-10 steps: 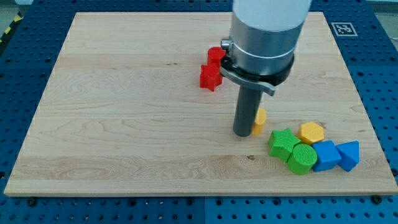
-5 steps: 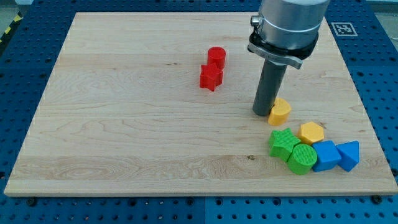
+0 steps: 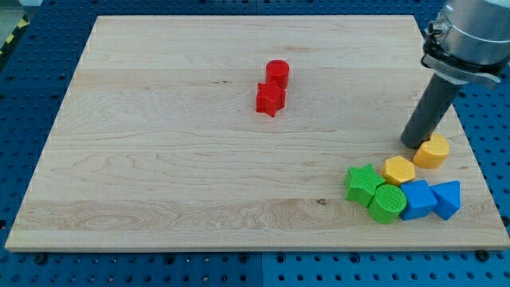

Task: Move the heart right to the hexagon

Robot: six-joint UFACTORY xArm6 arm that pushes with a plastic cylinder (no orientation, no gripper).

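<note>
Light wooden board (image 3: 175, 151) being occupied by red cylinder (image 3: 277, 72), red star block (image 3: 270, 99), yellow heart (image 3: 433, 151), yellow hexagon (image 3: 398, 170), green blocks (image 3: 374, 193), blue blocks (image 3: 430, 198).

No readable text, label, brand or number shows anywhere: none on the board (image 3: 159, 159), the blocks, the arm or the blue perforated table (image 3: 24, 104) around it.

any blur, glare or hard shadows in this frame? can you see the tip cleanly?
Camera view: sharp throughout, with even, soft lighting and no glare on the wooden board. Shadows are faint, only thin dark edges under the blocks. My tip shows clearly, against the view's left side of the yellow heart, which sits up-right of the yellow hexagon. The arm's top is cropped by the frame.
</note>
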